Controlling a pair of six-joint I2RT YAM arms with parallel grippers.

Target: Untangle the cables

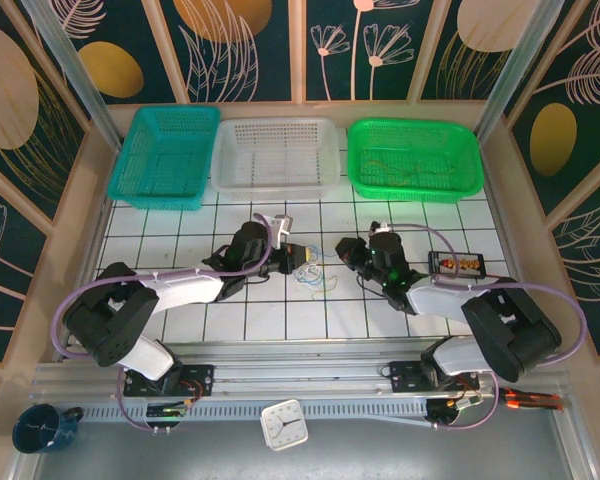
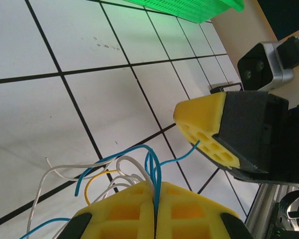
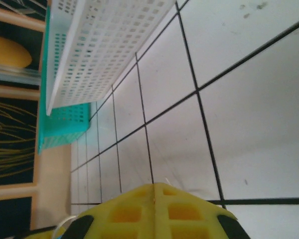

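The cables (image 1: 313,272) are a small knot of blue, white and yellow wires on the tiled table between the arms. My left gripper (image 1: 288,248) is at the knot's left side. In the left wrist view its yellow fingers (image 2: 124,209) are pressed together, and a blue cable (image 2: 157,172) runs into the seam with white cables (image 2: 65,172) and a yellow one (image 2: 89,181) beside it. My right gripper (image 1: 346,250) is shut at the knot's right. The blue cable's free end reaches its yellow finger (image 2: 207,132). A thin pale tip pokes out at the right gripper (image 3: 155,185).
Three baskets line the far edge: teal (image 1: 165,155), white (image 1: 275,155) and green (image 1: 415,160), the green one with some wires inside. A small dark device (image 1: 457,263) lies right of the right wrist. A clock (image 1: 283,423) and a mug (image 1: 42,428) sit below the rail.
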